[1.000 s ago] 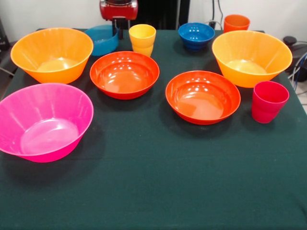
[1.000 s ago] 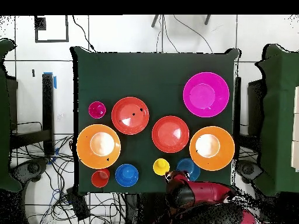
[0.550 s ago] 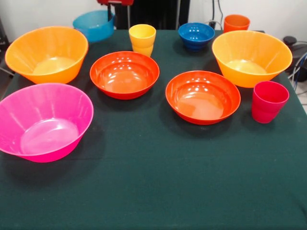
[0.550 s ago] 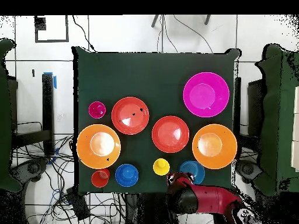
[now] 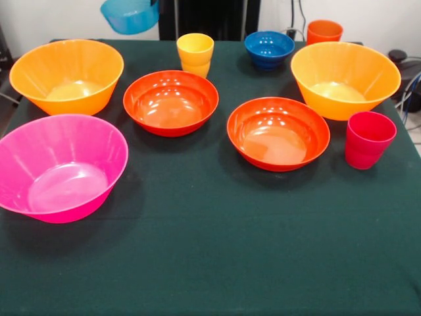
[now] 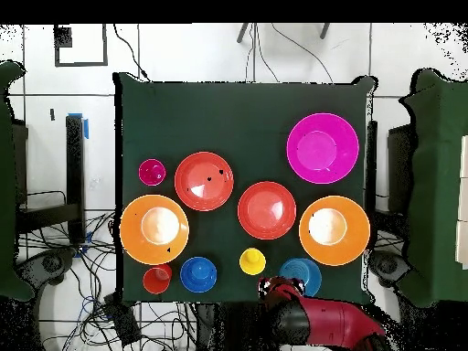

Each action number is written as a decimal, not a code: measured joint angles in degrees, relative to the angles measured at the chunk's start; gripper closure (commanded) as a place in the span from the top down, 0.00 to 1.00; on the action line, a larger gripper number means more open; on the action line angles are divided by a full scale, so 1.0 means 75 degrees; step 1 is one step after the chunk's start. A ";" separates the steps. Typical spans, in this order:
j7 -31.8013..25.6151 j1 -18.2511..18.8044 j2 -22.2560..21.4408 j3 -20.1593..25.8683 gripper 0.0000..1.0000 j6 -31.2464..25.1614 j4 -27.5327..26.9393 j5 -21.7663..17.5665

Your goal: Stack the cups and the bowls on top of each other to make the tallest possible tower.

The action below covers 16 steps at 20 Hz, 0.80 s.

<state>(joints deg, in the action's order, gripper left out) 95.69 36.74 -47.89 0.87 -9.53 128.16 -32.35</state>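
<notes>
7 glossy round bowls, 3 cups

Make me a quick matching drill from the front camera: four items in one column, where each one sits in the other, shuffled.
Things:
1. light blue bowl
2. pink bowl
3. red cup
4. yellow cup

Places:
A. on the cloth at the right edge, beside an orange bowl
B. front left corner of the table
C. lifted off the table, at the top edge
D. behind the left red bowl

Pairs: 1-C, 2-B, 3-A, 4-D
</notes>
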 measured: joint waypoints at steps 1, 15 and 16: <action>0.0000 0.0000 -0.0160 0.0055 0.00 -0.0081 0.0101 0.0098; 0.0000 -0.0161 -0.2020 0.0673 0.00 -0.1433 0.0751 0.1884; 0.0000 -0.0304 -0.2221 0.0743 0.00 -0.1589 0.0752 0.2115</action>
<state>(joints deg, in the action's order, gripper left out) 95.69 34.46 -64.55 6.44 -21.45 133.80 -16.49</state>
